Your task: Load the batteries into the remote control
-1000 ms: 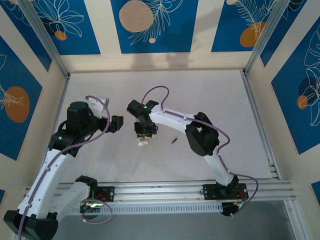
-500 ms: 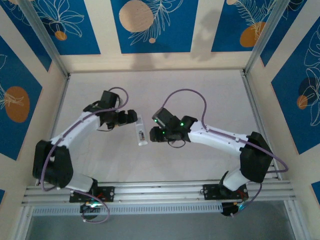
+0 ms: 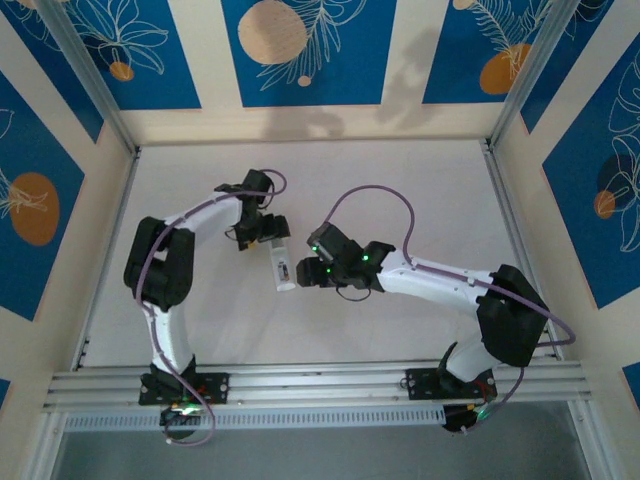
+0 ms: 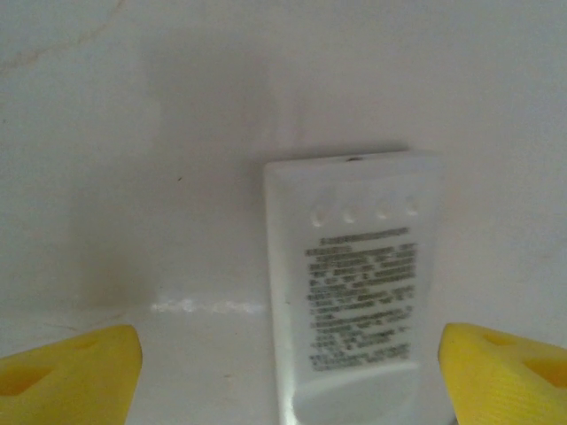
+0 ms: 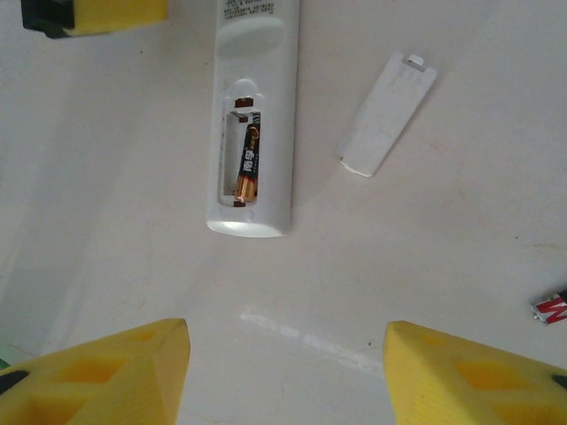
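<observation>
A: right gripper (image 5: pixel 288 381) open, empty. Just ahead: remote control (image 5: pixel 252 115), back up, one battery (image 5: pixel 248 164) seated, second slot bare. The spare battery (image 5: pixel 554 307) is on the table (image 5: pixel 133 221), off to its right.
B: Risks?
A: Loose cover (image 5: pixel 385 115) ahead-right; swinging for the spare could clip it. At the far end the left gripper (image 4: pixel 288 381) straddles the remote, open, touching nothing; closing skewed would shove it. Bare table ahead-left.

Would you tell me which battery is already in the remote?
The gold-and-black battery in the remote control's open bay; the other battery lies loose on the table.
</observation>
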`<state>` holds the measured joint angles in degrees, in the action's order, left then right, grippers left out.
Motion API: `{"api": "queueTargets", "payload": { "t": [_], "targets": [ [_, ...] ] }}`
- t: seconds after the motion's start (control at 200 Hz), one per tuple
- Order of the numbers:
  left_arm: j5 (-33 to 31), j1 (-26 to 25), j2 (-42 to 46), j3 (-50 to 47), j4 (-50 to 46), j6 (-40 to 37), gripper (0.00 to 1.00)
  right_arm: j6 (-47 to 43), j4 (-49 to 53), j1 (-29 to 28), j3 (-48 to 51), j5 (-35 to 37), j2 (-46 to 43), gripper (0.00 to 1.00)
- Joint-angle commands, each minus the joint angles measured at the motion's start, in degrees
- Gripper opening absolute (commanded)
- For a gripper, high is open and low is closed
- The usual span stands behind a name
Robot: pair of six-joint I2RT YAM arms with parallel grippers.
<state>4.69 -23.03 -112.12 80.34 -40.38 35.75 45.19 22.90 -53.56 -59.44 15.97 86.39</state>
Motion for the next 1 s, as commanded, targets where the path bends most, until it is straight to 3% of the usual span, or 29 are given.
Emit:
{"api": "queueTargets", "payload": {
  "t": [0.0,0.185,0.26,0.44,0.995],
  "targets": [
    [-2.0,-1.0,-0.8,4.0,-2.9,0.9,0.87,-0.4,-1.1,0.5,0.9,0.3,-1.9,0.6],
    [-4.3,-1.8,-4.1,6.4,-5.0,1.3,0.85,0.5,-0.4,1.2,2.1,0.4,-3.4,0.61],
    [-3.5,-2.5,-5.3,7.3,-5.2,0.7,0.77,0.8,-0.4,1.2,2.7,0.4,-4.1,0.61],
    [-2.8,-3.3,-6.8,8.5,-4.5,0.4,0.7,1.8,-1.2,0.8,2.8,-0.7,-3.2,0.67],
    [-1.6,-3.4,-9.7,10.1,-5.1,0.3,0.45,1.7,-2.2,-1.5,-1.9,-0.7,3.7,0.64]
  ]
}}
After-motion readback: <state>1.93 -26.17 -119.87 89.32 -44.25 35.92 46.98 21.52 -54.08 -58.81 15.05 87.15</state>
